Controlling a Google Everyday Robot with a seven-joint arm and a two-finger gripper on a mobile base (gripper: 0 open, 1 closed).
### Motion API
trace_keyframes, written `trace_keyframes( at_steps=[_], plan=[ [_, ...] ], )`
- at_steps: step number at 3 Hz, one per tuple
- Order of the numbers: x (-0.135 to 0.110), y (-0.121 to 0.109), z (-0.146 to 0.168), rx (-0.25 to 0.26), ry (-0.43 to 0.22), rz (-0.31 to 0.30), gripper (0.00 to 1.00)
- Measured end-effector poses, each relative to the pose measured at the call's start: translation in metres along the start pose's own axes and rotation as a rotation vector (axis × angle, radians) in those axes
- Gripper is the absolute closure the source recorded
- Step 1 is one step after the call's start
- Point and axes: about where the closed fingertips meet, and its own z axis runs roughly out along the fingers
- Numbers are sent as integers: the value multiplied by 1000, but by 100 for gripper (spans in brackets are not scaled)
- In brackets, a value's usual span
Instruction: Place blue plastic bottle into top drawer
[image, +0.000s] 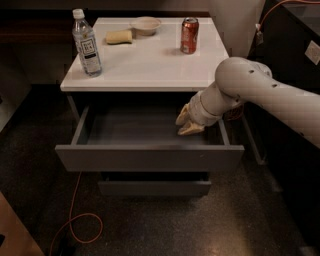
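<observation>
The blue plastic bottle (86, 45) stands upright with its white cap on, at the front left corner of the white cabinet top (150, 65). The top drawer (150, 157) is pulled out and its grey inside shows nothing in it. My gripper (185, 123) hangs over the drawer's right side, just under the front edge of the cabinet top and far right of the bottle. Its two tan fingers are spread apart and hold nothing.
A red soda can (189, 35), a pale bowl (146, 25) and a yellow sponge (119, 36) sit at the back of the top. A lower drawer (154, 187) sticks out slightly. An orange cable (75, 220) loops on the floor at left. Dark furniture (295, 65) stands at right.
</observation>
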Motion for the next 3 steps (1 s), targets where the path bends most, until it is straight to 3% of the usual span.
trace_keyframes(
  at_steps=[1,2,3],
  plan=[
    [12,-9,22,-6,5,29,82],
    [27,-4,51,-38,25,68,100],
    [32,4,65,-61,41,98,100]
  ],
)
